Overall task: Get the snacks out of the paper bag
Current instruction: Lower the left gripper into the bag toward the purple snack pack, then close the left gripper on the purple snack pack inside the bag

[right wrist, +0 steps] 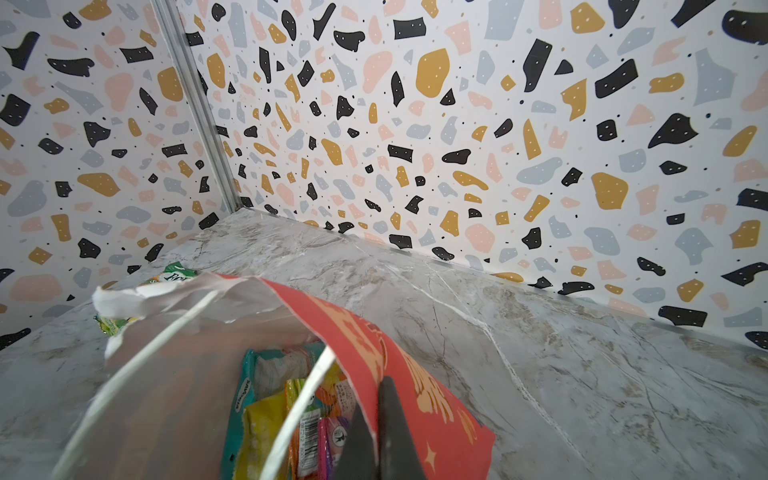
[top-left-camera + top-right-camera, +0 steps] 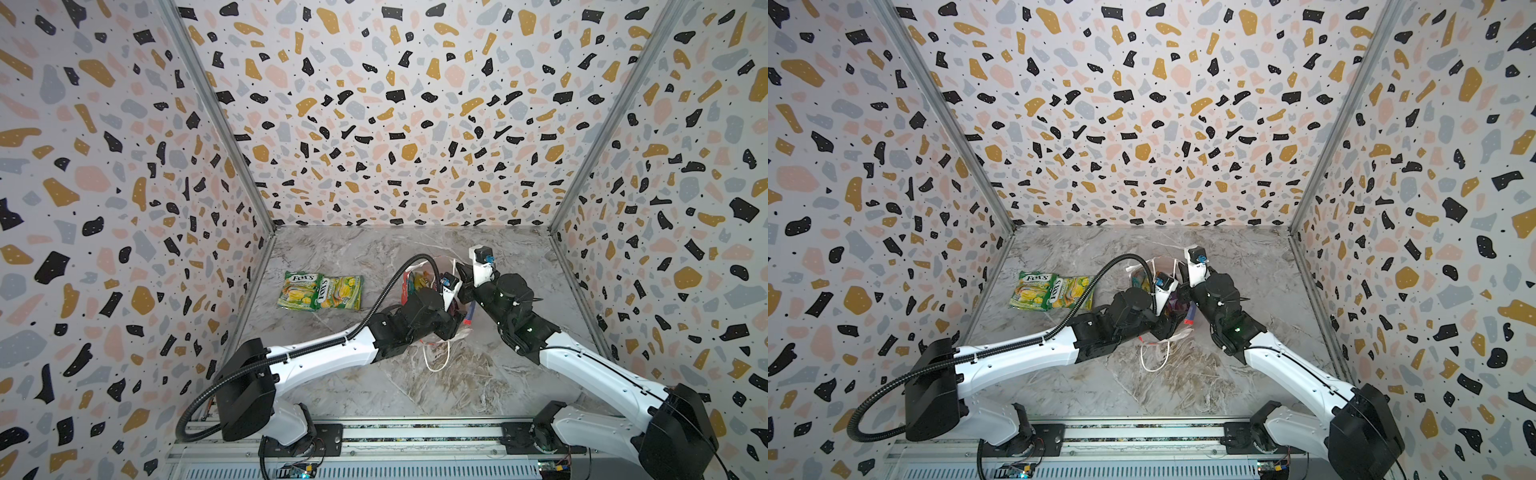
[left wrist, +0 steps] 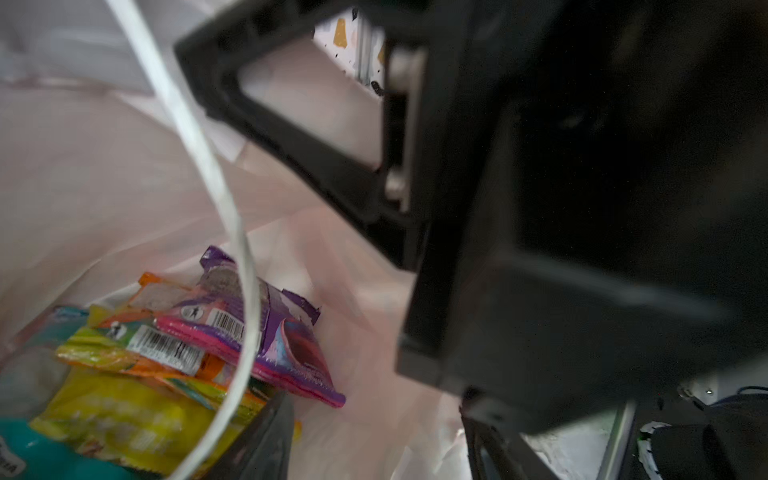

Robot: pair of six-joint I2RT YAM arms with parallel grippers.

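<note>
terrazzo-print walls (image 2: 395,104) box in a grey marble surface (image 2: 374,249). a green-yellow fox's packet (image 2: 298,290) lies near the surface's left edge, with a second fox's packet (image 2: 343,293) touching it, brand name turned sideways. the red paper bag (image 1: 345,324) sits at the middle of the surface, its yellow characters too blurred to read. its white-lined mouth gapes, and one white cord handle (image 2: 436,361) trails toward the front edge. inside lie a purple packet (image 3: 291,340), an orange packet (image 3: 162,295), a yellow packet (image 3: 108,415) and a teal packet (image 3: 25,440), two showing barcodes (image 3: 166,345). both arms reach in from the front and meet at the bag. the left claw (image 3: 235,224) is in its mouth, jaws apart over the packets. the right claw (image 1: 376,432) pinches the red rim.
</note>
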